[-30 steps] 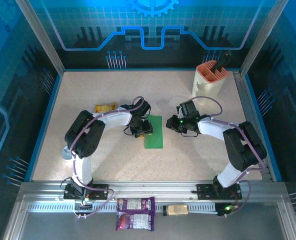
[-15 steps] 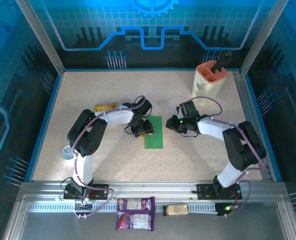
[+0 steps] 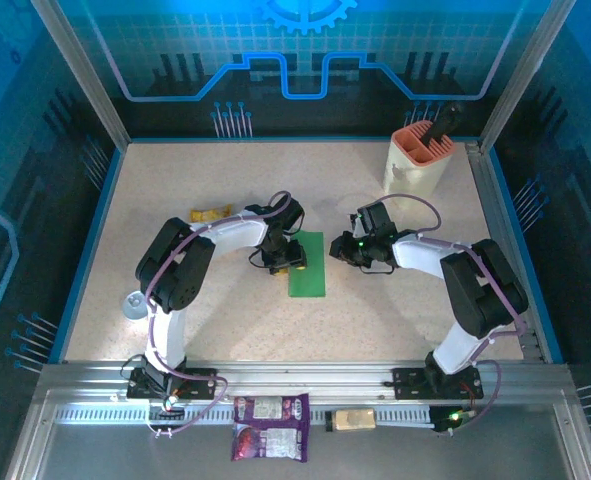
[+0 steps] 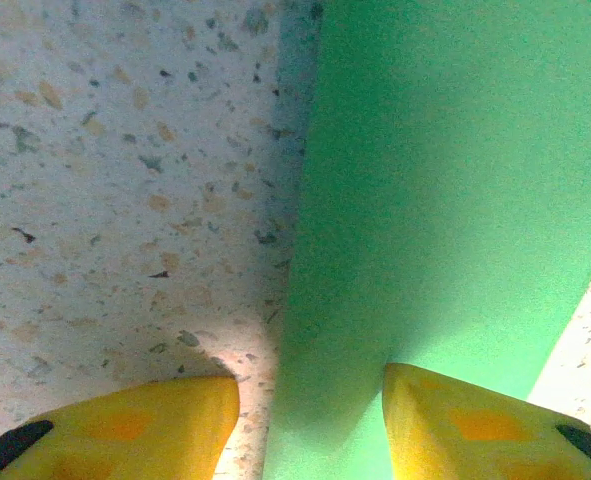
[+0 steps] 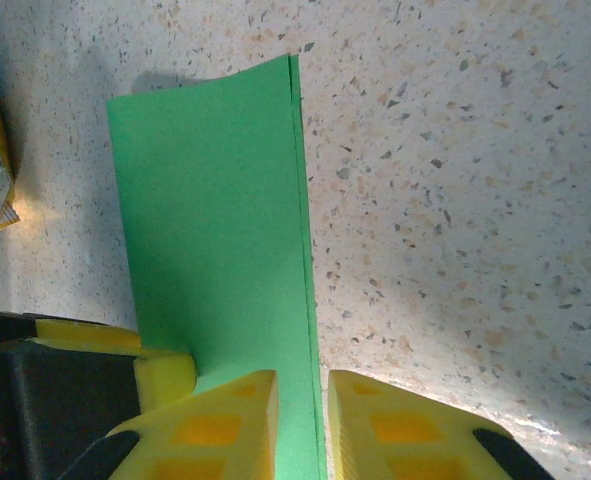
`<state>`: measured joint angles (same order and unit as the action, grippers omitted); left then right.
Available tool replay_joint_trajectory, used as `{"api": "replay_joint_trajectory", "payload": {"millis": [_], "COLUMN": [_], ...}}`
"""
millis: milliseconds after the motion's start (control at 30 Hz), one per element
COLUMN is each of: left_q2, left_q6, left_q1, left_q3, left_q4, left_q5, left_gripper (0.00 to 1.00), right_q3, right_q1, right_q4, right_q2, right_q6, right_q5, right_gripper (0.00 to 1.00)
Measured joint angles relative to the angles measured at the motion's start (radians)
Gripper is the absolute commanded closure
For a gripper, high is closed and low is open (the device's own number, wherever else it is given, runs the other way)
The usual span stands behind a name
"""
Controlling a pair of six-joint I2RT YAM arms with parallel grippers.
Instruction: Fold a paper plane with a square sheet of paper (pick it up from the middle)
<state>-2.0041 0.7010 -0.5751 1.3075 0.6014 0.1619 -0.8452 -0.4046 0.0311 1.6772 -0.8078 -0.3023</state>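
Right wrist | folded square sheet of paper (image 5: 215, 230) runs lengthwise ahead of right pincer (image 5: 302, 390) | jaws narrowly apart astride its edge, grip unclear | left pincer (image 4: 308, 400) half-open, straddling opposite edge

In the left wrist view the green sheet of paper (image 4: 445, 200) runs out of the picture at the top, at the right and at the bottom, and both yellow fingers (image 4: 145, 430) are cut by the lower edge. In the right wrist view the near end of the sheet goes behind the fingers (image 5: 225, 420) of the right gripper (image 5: 302, 390). From above, the left gripper (image 3: 287, 264) covers part of the sheet's left border. The dark thing (image 3: 437, 128) standing in the holder (image 3: 415, 172) is too small to name.
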Motion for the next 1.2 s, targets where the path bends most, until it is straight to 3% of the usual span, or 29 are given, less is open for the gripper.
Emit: {"api": "replay_joint_trajectory", "payload": {"millis": [667, 1200], "left_q2": [-0.019, -0.032], "left_q6": [-0.004, -0.023], "left_q1": [-0.002, -0.003], "left_q3": [0.019, 0.033], "left_q4": [0.026, 0.045], "left_q5": [0.0, 0.0], "left_gripper": [0.5, 0.5], "right_q3": [-0.008, -0.089], "right_q1": [-0.034, -0.067], "right_q4": [-0.034, -0.047], "right_q2": [0.063, 0.147], "right_q6": [0.019, 0.034], "right_q5": [-0.053, -0.1], "right_gripper": [0.78, 0.85]}}
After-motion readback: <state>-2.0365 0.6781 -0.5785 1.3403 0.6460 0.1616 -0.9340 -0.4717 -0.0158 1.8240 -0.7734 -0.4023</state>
